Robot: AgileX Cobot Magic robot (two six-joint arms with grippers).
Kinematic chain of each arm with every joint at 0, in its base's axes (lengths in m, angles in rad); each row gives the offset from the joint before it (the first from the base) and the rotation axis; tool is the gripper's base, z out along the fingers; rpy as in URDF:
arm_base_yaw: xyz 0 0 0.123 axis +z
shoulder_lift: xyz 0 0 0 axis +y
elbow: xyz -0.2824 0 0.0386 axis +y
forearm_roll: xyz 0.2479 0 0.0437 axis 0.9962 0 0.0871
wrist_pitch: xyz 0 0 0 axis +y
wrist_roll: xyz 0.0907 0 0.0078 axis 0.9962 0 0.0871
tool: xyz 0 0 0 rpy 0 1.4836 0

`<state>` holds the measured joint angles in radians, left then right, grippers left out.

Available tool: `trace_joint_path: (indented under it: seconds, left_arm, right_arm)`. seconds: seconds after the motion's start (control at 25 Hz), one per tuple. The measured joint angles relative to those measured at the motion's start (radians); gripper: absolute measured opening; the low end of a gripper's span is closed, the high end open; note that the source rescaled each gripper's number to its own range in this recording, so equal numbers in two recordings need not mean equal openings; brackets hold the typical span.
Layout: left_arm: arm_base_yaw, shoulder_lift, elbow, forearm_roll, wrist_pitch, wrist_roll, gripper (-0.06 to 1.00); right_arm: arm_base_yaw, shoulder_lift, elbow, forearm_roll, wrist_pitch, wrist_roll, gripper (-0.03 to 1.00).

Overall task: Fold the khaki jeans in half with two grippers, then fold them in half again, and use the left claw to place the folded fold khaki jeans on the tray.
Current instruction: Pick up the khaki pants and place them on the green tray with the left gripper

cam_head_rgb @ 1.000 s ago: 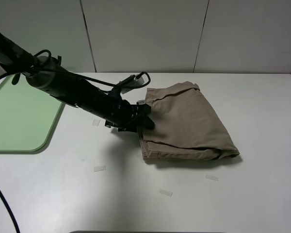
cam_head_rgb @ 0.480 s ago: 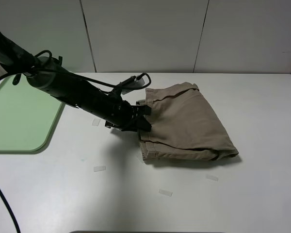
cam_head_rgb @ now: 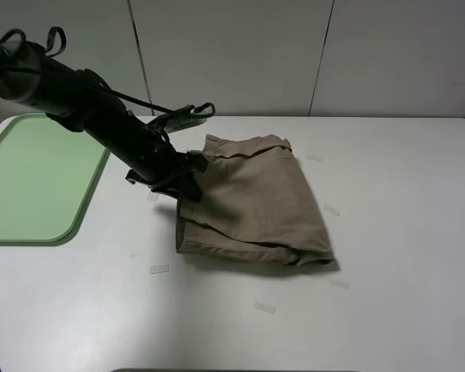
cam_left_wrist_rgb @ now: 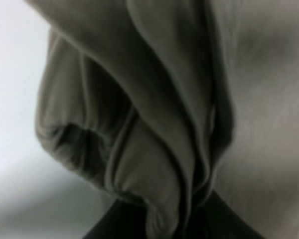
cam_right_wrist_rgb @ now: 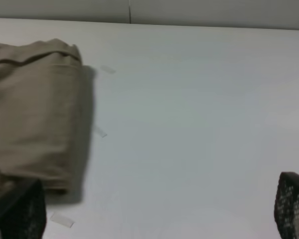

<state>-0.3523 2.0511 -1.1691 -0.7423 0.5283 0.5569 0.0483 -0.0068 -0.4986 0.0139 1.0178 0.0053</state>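
The khaki jeans (cam_head_rgb: 248, 203) lie folded into a thick pad near the middle of the white table. My left gripper (cam_head_rgb: 188, 180) is shut on the jeans' left edge, which is bunched and slightly lifted. Up close in the left wrist view, gathered khaki folds (cam_left_wrist_rgb: 154, 114) fill the picture, pinched between the dark fingers of the left gripper (cam_left_wrist_rgb: 189, 224). The light-green tray (cam_head_rgb: 31, 182) sits at the table's far left, apart from the cloth. My right gripper (cam_right_wrist_rgb: 157, 211) stands wide open above bare table, to the right of the jeans (cam_right_wrist_rgb: 35, 109), and does not show in the high view.
Small clear tape strips lie on the table (cam_head_rgb: 403, 232) at the front left (cam_head_rgb: 159, 269), the front middle (cam_head_rgb: 264, 308) and just right of the jeans (cam_head_rgb: 332, 211). A grey panelled wall closes off the back. The left arm's black cable loops (cam_head_rgb: 187, 115) above the table.
The left gripper closed on the jeans' left edge and pulled the whole folded pad leftward toward the tray. The left arm drew back and up to the left.
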Motion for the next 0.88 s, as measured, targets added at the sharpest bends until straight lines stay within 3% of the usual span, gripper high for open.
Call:
trace_joint_path:
  seconds: [0.2,0.44,0.88]
  left_arm:
    - [0.035,-0.038,-0.042,0.259,0.023,-0.2,0.06]
    - [0.086,-0.077,-0.101,0.497,0.058,-0.364,0.06]
    - [0.199,-0.078,-0.127,0.734,0.129,-0.404,0.06]
  right_arm:
    - [0.0,0.0,0.0,0.0,0.0,0.0,1.0]
    - [0.0,0.0,0.0,0.0,0.0,0.0,1.0]
    - [0.0,0.0,0.0,0.001,0.0,0.0,1.0]
